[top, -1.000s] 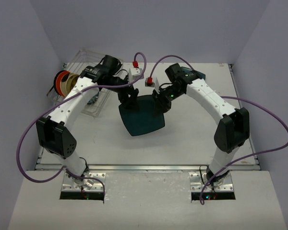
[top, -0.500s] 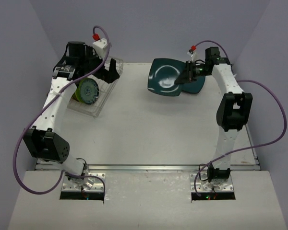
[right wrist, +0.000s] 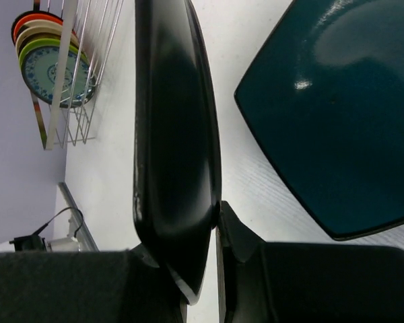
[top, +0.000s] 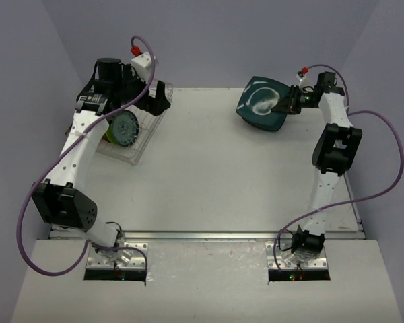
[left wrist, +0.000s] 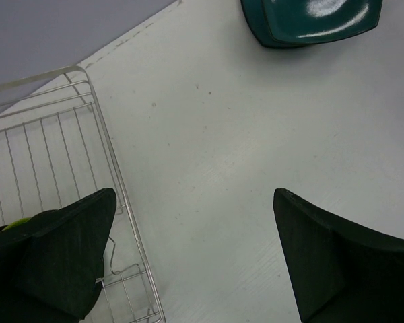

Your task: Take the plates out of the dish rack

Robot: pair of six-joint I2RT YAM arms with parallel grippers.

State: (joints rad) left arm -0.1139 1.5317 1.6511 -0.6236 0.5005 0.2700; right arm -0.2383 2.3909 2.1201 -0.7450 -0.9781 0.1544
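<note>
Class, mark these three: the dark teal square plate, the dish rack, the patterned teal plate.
dark teal plate [top: 259, 102], top external view, glossy centre.
dish rack [left wrist: 106, 141], left wrist view, right rim wire.
patterned teal plate [top: 126, 129], top external view, its face.

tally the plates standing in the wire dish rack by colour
orange-red round plate: 1
cream round plate: 1
lime green round plate: 1
patterned teal round plate: 1
total in the silver-white wire dish rack: 4 in view

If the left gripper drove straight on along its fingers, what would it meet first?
The left gripper would probably meet bare table just beside the dish rack rim; depth is unclear.
</note>
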